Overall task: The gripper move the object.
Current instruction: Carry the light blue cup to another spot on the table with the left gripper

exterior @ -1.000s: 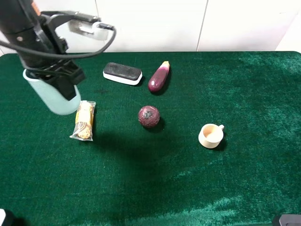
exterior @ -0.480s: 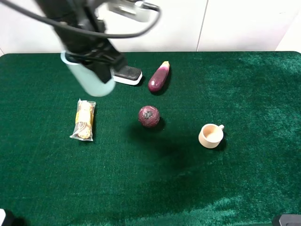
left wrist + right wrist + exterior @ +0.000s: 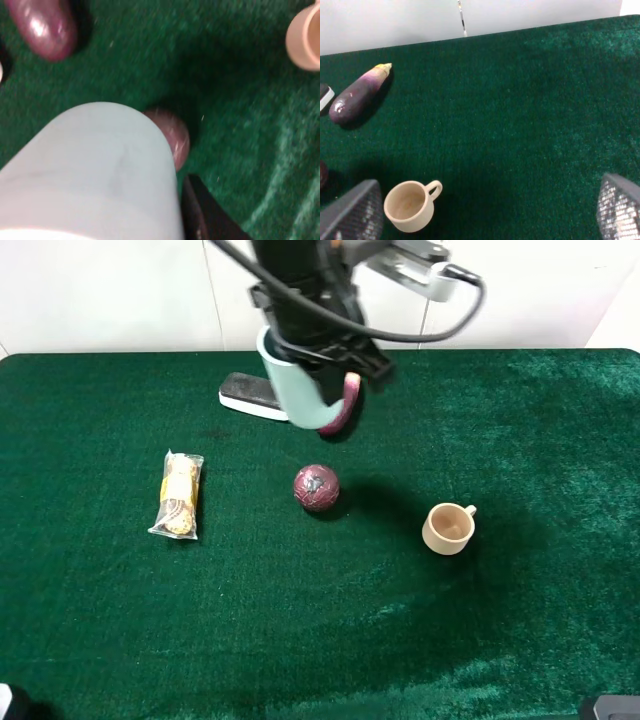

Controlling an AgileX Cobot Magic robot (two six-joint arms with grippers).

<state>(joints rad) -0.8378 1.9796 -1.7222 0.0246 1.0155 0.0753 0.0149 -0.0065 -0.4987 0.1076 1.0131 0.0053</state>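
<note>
Swung rightward from above the snack packet [image 3: 178,496], the left gripper [image 3: 330,345] clamps the blue-green tumbler [image 3: 298,390] aloft near the dark red ball, over the middle of the table [image 3: 560,370]. The right gripper [image 3: 485,210] gapes wide, empty; open room surrounds the beige cup [image 3: 447,528].

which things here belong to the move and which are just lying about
In the job: left gripper, pale tumbler it holds.
Lying about: eggplant, black eraser, dark red ball, snack packet, beige cup.
</note>
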